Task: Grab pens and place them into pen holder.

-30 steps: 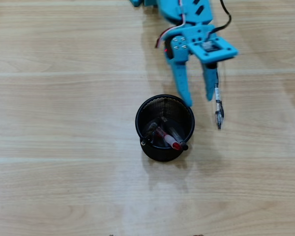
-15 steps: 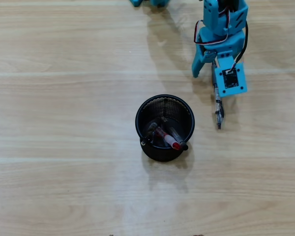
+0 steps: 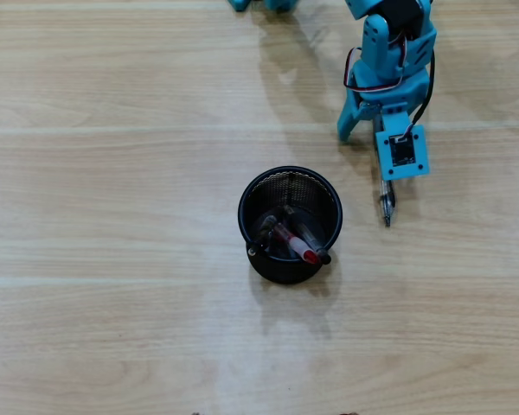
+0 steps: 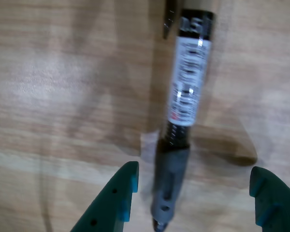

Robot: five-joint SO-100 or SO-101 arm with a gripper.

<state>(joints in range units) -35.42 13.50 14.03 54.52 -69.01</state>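
Pale wood-grain table [image 3: 112, 173] filling the overhead view, long planks running left to right, faint seams between boards, soft even light, blurred shadows, glossy sheen near centre

free: bare wood table [image 3: 112, 173] all round the pen holder [image 3: 290, 225] | obstacle: holder's mesh wall, its mouth partly filled by leaning pens [image 3: 296, 242] | right of holder: loose pen [image 4: 183, 121] flat between spread fingers [image 4: 121, 193], clear gap each side
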